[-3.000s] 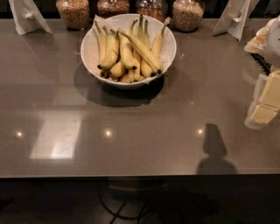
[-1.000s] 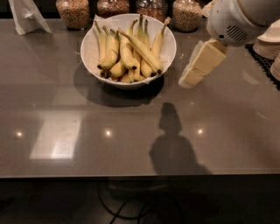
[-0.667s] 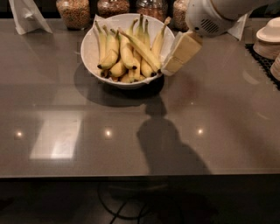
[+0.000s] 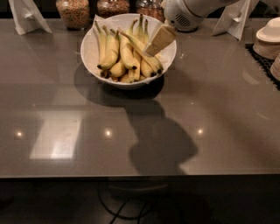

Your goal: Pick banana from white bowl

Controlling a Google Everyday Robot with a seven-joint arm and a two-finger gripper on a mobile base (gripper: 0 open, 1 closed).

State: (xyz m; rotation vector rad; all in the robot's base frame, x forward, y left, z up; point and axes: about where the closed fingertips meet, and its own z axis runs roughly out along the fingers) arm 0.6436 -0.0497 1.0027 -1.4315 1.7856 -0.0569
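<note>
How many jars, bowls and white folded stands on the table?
Glass jars of grains: 4
Large round glossy white bowl: 1
White folded card stands: 2
Total: 7
Gripper is above the bowl's right side.

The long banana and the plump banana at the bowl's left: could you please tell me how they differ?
The long banana is slim and nearly straight; the plump banana is shorter and curved. The long banana slants toward the bowl's right rim, the plump banana toward its left. The end effector hangs over the long banana, away from the plump banana. Both are yellow with dark tips.
</note>
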